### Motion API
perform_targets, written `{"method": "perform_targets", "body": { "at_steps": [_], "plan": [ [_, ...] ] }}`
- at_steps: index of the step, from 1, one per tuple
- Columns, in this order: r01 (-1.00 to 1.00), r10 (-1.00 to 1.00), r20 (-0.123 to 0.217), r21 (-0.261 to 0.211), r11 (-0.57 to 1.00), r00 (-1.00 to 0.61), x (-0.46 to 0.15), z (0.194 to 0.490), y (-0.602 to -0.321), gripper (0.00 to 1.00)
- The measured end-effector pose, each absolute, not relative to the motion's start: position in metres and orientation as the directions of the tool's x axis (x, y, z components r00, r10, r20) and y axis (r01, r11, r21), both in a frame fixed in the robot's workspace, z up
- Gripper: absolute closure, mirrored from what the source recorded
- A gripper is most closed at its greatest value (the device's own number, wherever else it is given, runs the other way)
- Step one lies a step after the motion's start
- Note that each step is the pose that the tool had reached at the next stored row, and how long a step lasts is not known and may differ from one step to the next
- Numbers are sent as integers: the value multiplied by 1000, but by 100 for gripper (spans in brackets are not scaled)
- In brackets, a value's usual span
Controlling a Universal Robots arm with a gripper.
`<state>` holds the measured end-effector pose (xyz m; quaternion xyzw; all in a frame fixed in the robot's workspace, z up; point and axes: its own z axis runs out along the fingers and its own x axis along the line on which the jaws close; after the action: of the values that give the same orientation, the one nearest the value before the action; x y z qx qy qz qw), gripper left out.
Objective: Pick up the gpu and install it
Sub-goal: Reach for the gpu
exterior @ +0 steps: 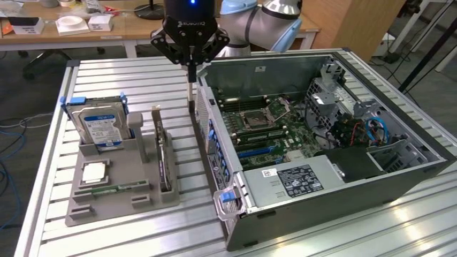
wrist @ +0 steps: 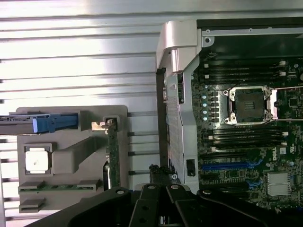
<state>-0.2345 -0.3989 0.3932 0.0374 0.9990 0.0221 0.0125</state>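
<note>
Overhead, the gripper (exterior: 191, 100), marked ROBOTIQ, had its jaws closed and empty; the gpu (exterior: 165, 160) stood in a tray (exterior: 107, 206) at its seven o'clock.

Ribbed bare metal, softly glossy, for the table (exterior: 128, 75); matt grey plastic for the holder (exterior: 107, 206); dark matt board on the gpu (exterior: 165, 160) (bracket (exterior: 155, 122) silvery metal).

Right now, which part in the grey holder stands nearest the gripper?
The gpu, the thin dark card standing on edge, is closest to the gripper; the blue-labelled hard drive and the square processor sit farther off.
</note>
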Motion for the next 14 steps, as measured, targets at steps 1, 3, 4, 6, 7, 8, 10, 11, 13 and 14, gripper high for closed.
{"method": "perform_targets", "body": {
  "at_steps": [1, 3, 4, 6, 7, 8, 10, 11, 13, 14],
  "plan": [
    [74, 75, -23, 45, 996, -997, -236, 393, -399, 89],
    [74, 75, -23, 45, 996, -997, -238, 393, -399, 89],
    [74, 75, -23, 45, 996, -997, -239, 393, -399, 89],
    [74, 75, -23, 45, 996, -997, -242, 393, -399, 89],
    [74, 75, -23, 45, 996, -997, -243, 393, -399, 89],
    [74, 75, -23, 45, 996, -997, -244, 393, -399, 89],
    [74, 75, -23, 45, 996, -997, -247, 393, -399, 89],
    [74, 75, -23, 45, 996, -997, -248, 393, -399, 89],
    [74, 75, -23, 45, 996, -997, -251, 393, -399, 89],
    [74, 75, -23, 45, 996, -997, -252, 393, -399, 89]
  ]
}}
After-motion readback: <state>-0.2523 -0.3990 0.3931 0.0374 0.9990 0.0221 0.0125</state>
